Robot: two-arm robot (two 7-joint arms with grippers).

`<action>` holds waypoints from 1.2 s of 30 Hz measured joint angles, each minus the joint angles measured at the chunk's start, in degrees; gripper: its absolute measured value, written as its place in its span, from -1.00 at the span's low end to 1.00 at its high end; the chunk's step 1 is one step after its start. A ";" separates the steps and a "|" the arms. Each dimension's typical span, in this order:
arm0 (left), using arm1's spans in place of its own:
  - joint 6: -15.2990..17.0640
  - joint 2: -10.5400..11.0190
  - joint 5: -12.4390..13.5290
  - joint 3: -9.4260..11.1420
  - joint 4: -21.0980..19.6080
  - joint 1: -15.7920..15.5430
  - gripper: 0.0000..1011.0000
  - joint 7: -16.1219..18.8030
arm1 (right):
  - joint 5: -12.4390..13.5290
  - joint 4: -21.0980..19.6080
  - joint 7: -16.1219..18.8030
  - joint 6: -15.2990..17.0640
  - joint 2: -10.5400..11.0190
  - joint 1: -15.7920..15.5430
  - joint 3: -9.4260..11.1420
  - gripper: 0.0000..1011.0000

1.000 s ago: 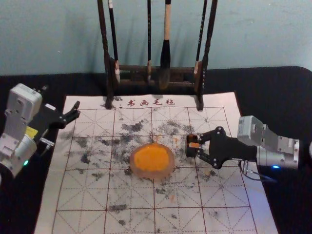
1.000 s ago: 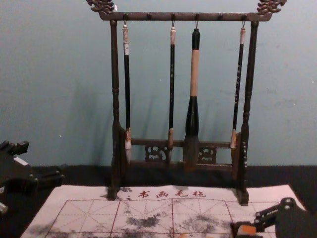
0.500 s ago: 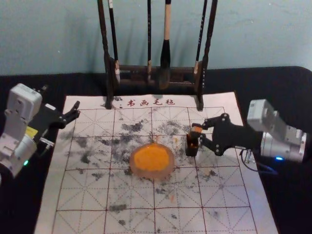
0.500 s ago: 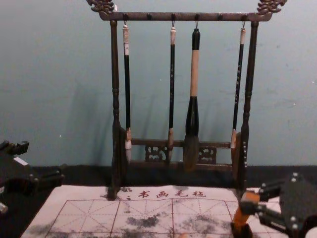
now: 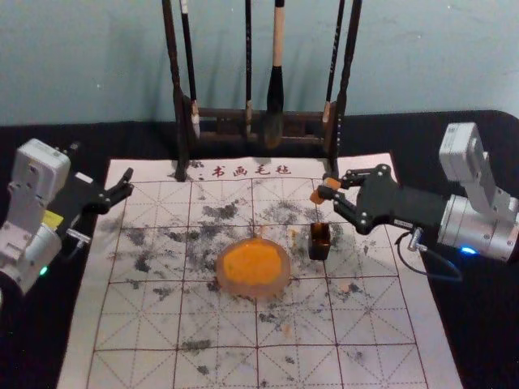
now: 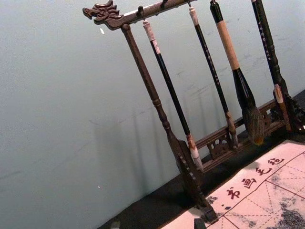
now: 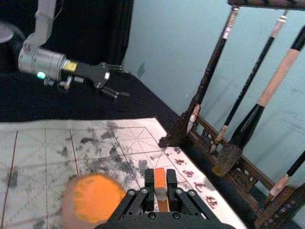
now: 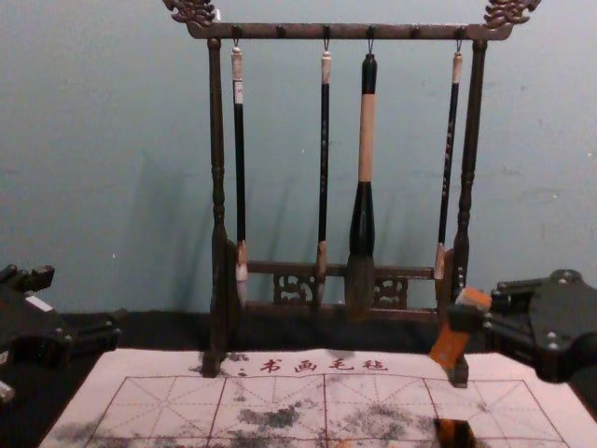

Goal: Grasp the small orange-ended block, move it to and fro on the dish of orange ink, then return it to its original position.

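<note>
Orange-ended small slim block (image 8: 448,347): raised, tilted, pinched near its upper end, likely to keep the lower end free for ink
My right gripper (image 7: 160,179): fingers pressed on that block, above the mat
Dark open-topped little box (image 5: 319,243): upright, no block inside; probably the block's home, near the dish for a short trip
Round translucent dish (image 5: 255,291): flat, orange ink (image 5: 251,263) facing up, mid-mat, likely for easy reach
My left gripper (image 8: 82,303): parked at left, fingers spread, holding nothing; leaves working room
White gridded, ink-smudged mat (image 5: 227,369): under dish and box, presumably catching drips
Dark carved wooden rack (image 8: 345,31): at back, brushes hung bristles down, presumably to keep tips in shape
Counts: block 1, box 1, dish 1, mat 1, rack 1, long-handled brushes (image 8: 367,135) 4, grippers 2
</note>
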 joint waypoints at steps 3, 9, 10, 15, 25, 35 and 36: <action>0.00 0.00 0.00 0.00 0.00 0.00 0.98 0.00 | 1.18 -2.06 -1.29 3.82 0.05 -0.59 0.23 -0.74; 0.00 0.00 0.00 0.00 0.00 0.00 0.98 0.00 | 3.20 -5.78 -3.68 13.16 -0.22 -0.45 -0.55 -0.74; 0.00 0.00 0.00 0.00 0.00 0.00 0.98 0.00 | 3.47 -6.04 -3.86 14.19 -0.33 -0.28 -0.70 -0.74; 0.00 0.00 0.00 0.00 0.00 0.00 0.98 0.00 | 4.53 -6.85 -4.72 19.03 -1.32 1.09 -2.26 -0.74; 0.00 0.00 0.00 0.00 0.00 0.00 0.98 0.00 | 3.69 -4.68 -5.45 25.16 -3.76 5.09 -7.60 -0.74; 0.00 0.00 0.00 0.00 0.00 0.00 0.98 0.00 | 2.74 -1.19 -5.20 27.67 -5.56 7.79 -10.98 -0.74; 0.00 0.00 0.00 0.00 0.00 0.00 0.98 0.00 | 2.71 -0.97 -5.19 27.89 -5.67 7.94 -11.18 -0.74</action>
